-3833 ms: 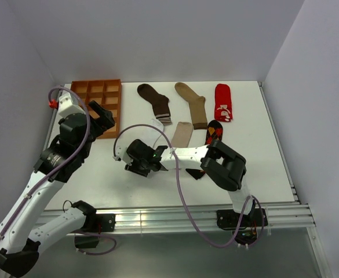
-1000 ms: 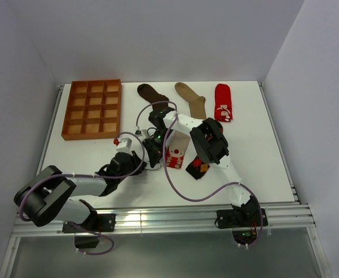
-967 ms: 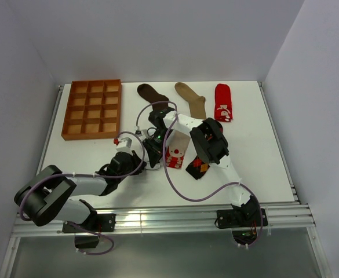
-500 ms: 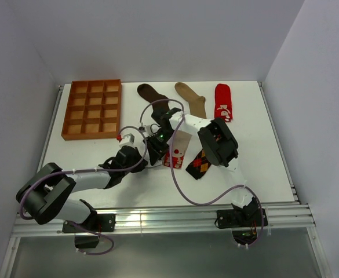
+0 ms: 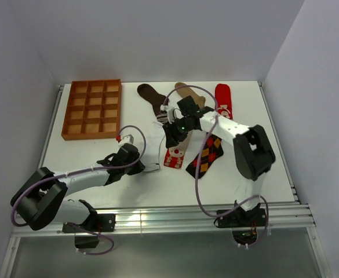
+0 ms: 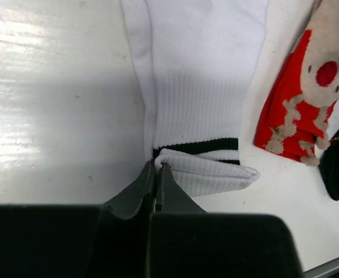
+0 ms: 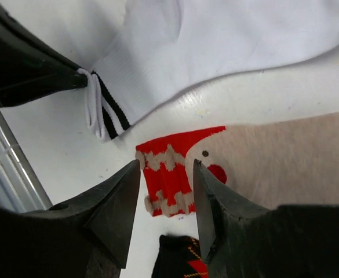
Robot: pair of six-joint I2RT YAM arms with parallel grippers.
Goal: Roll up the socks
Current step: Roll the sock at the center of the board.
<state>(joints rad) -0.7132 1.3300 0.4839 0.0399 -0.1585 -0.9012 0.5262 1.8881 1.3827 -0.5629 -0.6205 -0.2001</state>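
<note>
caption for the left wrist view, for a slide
Left gripper pinching the folded cuff of the white sock, with the red-toed sock and argyle sock to its right.

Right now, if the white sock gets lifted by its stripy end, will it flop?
Probably floppy: the white sock already folds over at its cuff. Likely light: thin knit. Ribbing should resist slipping from the left gripper, jaws shut.

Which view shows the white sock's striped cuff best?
Left wrist view: the folded cuff lies centred, pinched by the left gripper. Right wrist view shows it smaller, off-centre; top view barely shows it.
</note>
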